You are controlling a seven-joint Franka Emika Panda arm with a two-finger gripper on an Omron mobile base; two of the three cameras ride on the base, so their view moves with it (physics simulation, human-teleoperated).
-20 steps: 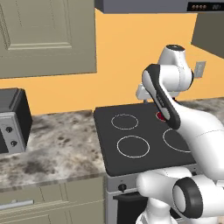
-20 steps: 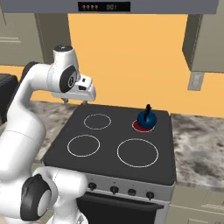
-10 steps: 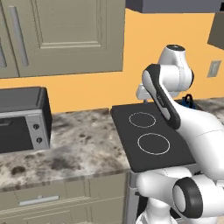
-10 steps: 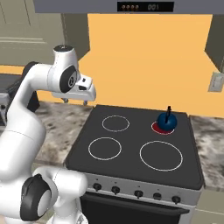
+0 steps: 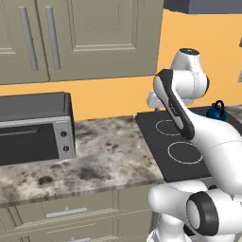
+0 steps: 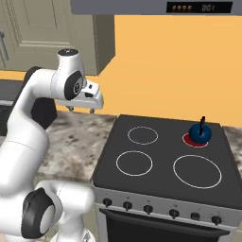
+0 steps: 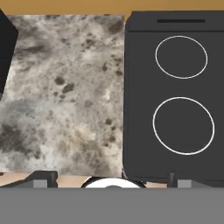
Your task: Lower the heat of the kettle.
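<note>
The stove (image 6: 160, 160) is the landmark here: a black glass cooktop with four white burner rings, set into a speckled stone surface (image 5: 94, 160). The kettle (image 6: 200, 133), small, round and dark blue with a thin black handle, stands upright on the stove's back right burner (image 6: 194, 140), which glows red beneath it; in the left base view the kettle (image 5: 216, 111) shows at the stove's far edge, just past the arm. A row of dark knobs (image 6: 160, 209) runs along the stove's front panel, below the cooktop.

The gripper (image 6: 81, 109) hangs in the air off the stove's left side, over the stone surface beside the middle of the cooktop's left edge, well apart from the kettle. Its fingers (image 6: 91, 110) point down and hold nothing; they are spread wide apart.

A dark toaster oven (image 5: 33, 127) sits on the surface far left of the stove, under grey-green wall cabinets (image 5: 80, 38). A range hood (image 6: 156, 7) hangs above the stove against the orange wall
</note>
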